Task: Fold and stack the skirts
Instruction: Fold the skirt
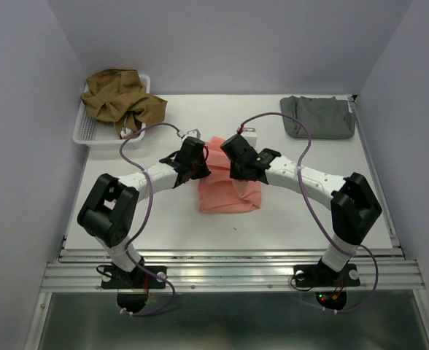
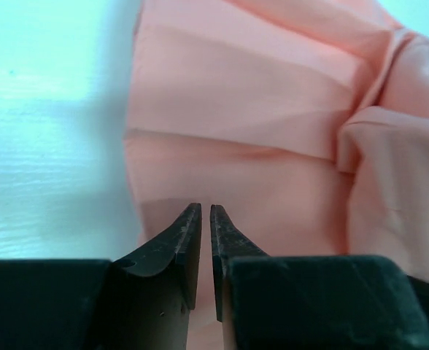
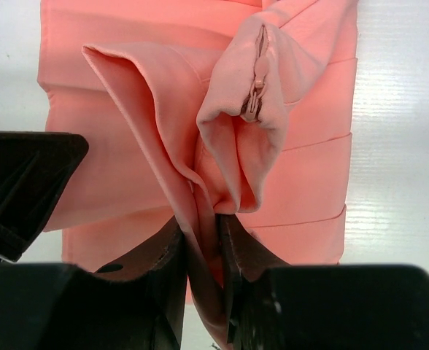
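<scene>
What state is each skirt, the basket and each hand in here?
salmon-pink skirt: partly folded, one bunched fold raised.
white basket: upright, holding cloth.
olive-brown skirt: crumpled, heaped in the white basket.
grey skirt: folded, lying alone at far right.
left hand: almost shut and empty, at the salmon-pink skirt's edge.
right hand: shut on the salmon-pink skirt's bunched fold.

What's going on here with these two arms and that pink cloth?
Two robot arms are working on a salmon-pink skirt lying mid-table. The right gripper pinches a raised fold of it, close to the zip. The left gripper, fingers almost together, is empty at the skirt's edge. A grey skirt lies folded at the far right corner, and an olive-brown skirt is heaped in a white basket at the far left. Neither arm is near those two.
</scene>
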You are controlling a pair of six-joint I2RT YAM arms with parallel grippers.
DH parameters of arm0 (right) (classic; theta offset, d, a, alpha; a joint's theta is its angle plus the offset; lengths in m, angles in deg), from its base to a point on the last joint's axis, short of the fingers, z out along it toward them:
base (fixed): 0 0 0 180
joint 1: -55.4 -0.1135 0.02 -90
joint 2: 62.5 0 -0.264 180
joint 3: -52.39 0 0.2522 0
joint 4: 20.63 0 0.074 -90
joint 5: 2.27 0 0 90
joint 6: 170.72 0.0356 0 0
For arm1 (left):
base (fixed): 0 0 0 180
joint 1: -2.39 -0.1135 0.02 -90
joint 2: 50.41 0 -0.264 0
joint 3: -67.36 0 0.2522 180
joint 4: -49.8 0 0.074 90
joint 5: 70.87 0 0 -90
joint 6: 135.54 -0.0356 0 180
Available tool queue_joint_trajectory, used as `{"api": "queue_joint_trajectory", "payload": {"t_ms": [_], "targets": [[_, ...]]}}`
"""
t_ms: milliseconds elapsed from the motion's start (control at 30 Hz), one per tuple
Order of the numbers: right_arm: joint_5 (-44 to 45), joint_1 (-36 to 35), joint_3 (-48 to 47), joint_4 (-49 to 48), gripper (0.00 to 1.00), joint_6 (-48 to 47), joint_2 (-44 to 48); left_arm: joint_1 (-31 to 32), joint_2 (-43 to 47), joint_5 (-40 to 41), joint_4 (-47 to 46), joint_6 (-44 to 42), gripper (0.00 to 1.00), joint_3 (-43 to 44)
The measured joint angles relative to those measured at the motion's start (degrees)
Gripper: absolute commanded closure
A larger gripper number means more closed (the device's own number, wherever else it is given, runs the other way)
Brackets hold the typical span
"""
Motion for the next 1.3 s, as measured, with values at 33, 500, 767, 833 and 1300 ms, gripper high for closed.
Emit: {"api": "queue_joint_trajectory", "payload": {"t_ms": [33,500,767,833,1300], "targets": [[0.0,0.0,0.0,0.02,0.99,0.02,0.0,-0.31,0.0,0.04,0.22,-0.04,0.8,-0.7],[-1.2,0.0,-1.27,-0.35,0.99,0.02,-0.04,-0.72,-6.51,-1.66,-4.48,0.42,0.85,-2.49],[-3.1,0.0,-4.55,-1.38,0.99,-0.22,-1.29,-0.72,-7.06,-2.01,-6.19,0.9,0.85,-2.54],[-3.74,0.0,-5.68,-1.73,0.99,-0.42,-2.75,-0.72,-7.15,-2.12,-6.43,1.07,0.85,-2.56],[-10.51,0.0,-7.76,-6.23,0.68,-2.38,-12.33,-0.72,-7.13,-1.99,-6.95,1.68,0.85,-2.84]]}}
